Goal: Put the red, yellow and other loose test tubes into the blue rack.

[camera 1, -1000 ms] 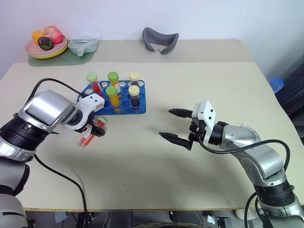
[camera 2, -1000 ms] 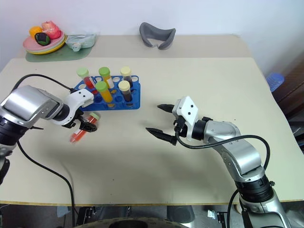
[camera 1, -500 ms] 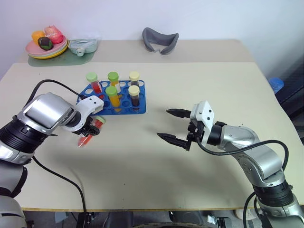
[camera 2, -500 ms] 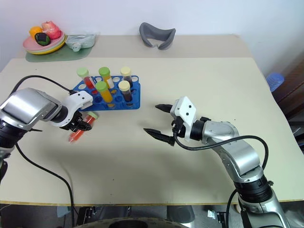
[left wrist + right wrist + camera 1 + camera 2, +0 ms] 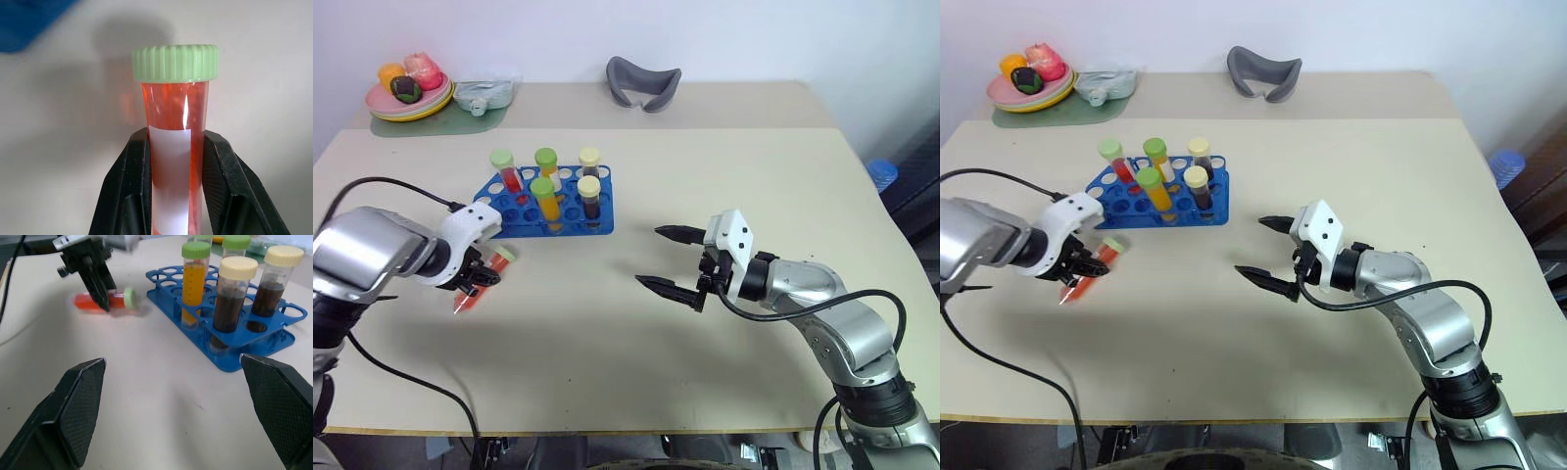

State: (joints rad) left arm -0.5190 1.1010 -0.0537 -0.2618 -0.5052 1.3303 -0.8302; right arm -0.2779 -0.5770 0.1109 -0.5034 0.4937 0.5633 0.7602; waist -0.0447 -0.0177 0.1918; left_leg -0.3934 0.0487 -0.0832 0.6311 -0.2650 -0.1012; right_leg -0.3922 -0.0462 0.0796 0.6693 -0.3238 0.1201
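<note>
The red test tube (image 5: 478,281) with its pale green cap is pinched around its middle between the two black fingers (image 5: 128,186) of the left hand (image 5: 475,284), lying tilted just above the worktop (image 5: 607,352), a little in front of the blue rack (image 5: 551,204). The rack holds five upright tubes with green and cream caps, filled red, orange and dark brown. The right hand (image 5: 672,260) hovers well apart to the right, fingers spread wide and gripping nothing.
</note>
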